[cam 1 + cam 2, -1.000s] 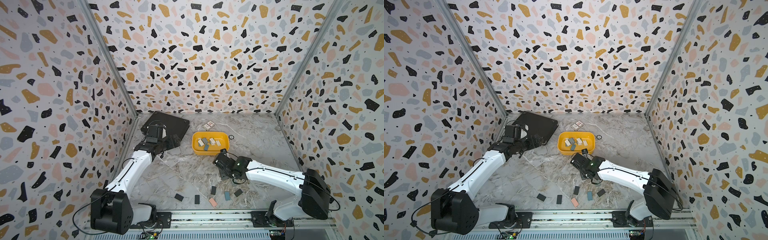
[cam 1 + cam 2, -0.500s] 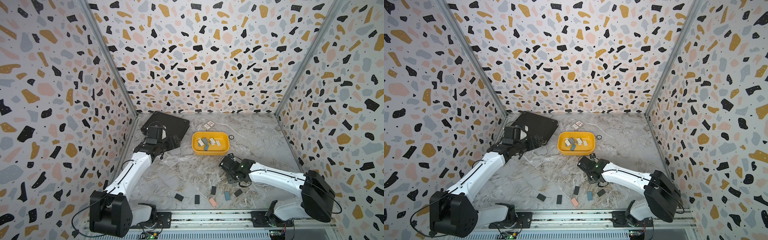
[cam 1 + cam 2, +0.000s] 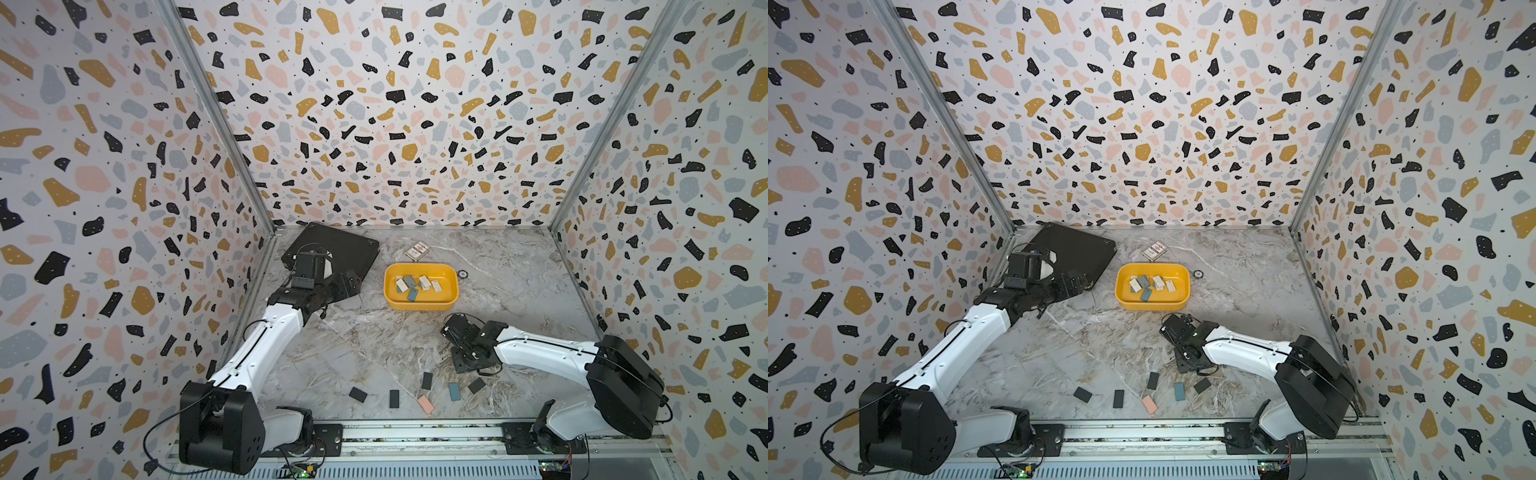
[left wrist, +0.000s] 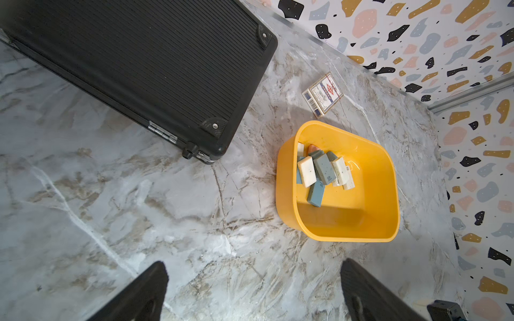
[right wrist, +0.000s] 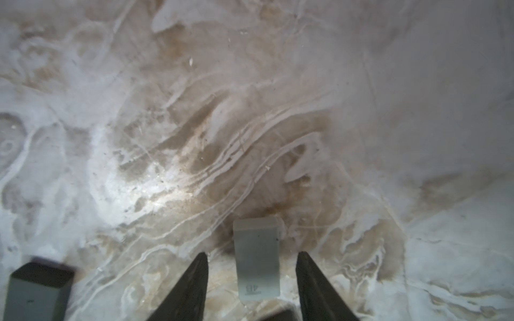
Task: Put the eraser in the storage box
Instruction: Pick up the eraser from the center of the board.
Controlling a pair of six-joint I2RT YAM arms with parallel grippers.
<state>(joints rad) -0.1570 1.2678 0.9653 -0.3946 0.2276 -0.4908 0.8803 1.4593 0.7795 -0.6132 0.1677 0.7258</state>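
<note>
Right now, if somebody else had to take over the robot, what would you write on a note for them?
Left claw: wide open, empty, hovering over the table near the black case and the yellow box.
Right claw: open, low over the table, with one finger on each side of a grey eraser, not squeezing it.
Done: several erasers lie in the yellow box.
Left: close on the grey eraser, carry it to the box, then fetch the loose erasers near the table's front edge.
</note>
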